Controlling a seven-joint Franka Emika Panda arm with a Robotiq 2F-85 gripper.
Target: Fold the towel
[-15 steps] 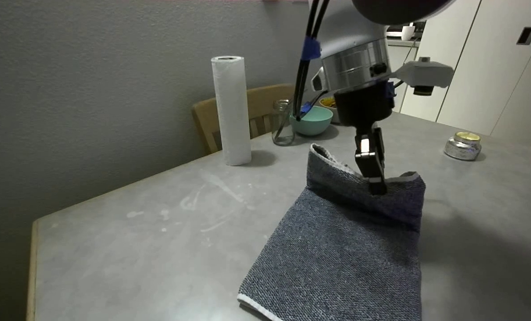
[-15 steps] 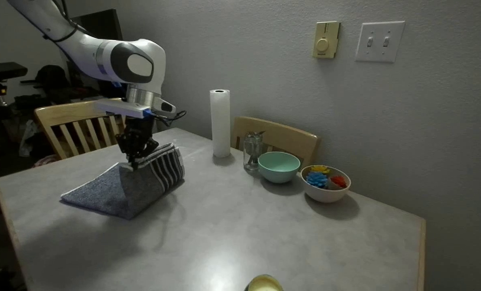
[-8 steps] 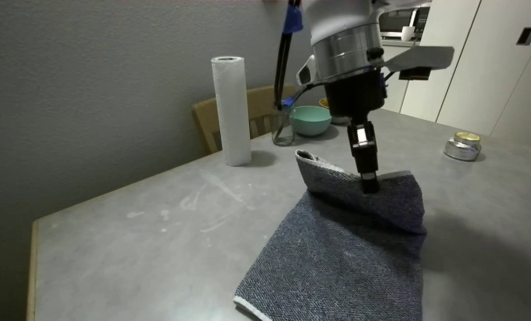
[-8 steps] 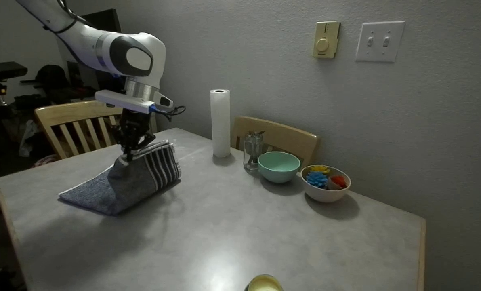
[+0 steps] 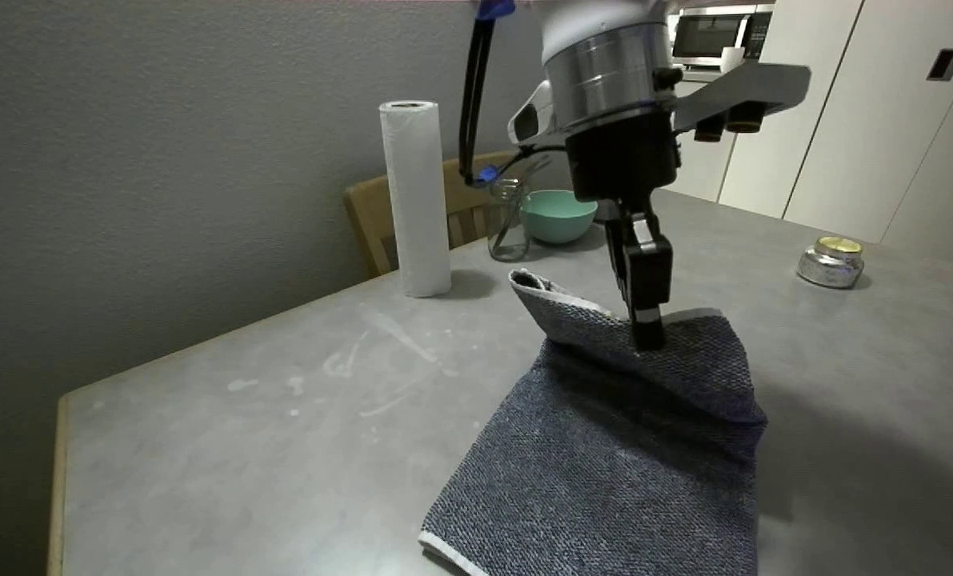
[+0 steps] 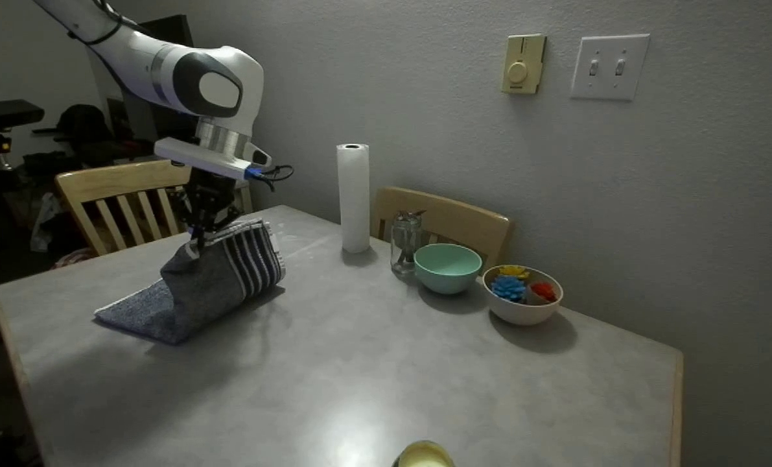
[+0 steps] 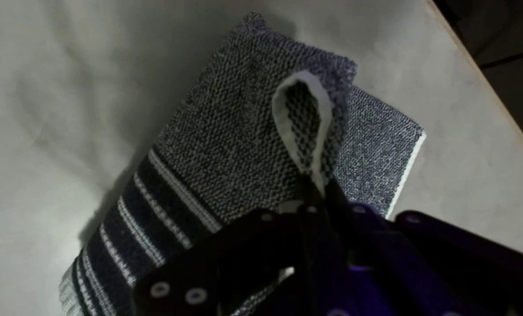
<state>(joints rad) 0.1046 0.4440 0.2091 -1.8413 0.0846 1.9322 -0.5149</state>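
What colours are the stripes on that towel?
The striped band on the towel alternates very dark and whitish, clearest in the wrist view.

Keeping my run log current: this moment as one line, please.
gripper: shut on towel | lift: gripped end raised, other end on table | fold: unfinished

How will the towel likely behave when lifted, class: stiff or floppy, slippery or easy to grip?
The towel is probably floppy: its pale edge curls into a loop beyond the jaws in the wrist view. It likely won't slip easily, as its weave looks coarse. One end, resting on the table, may drag.
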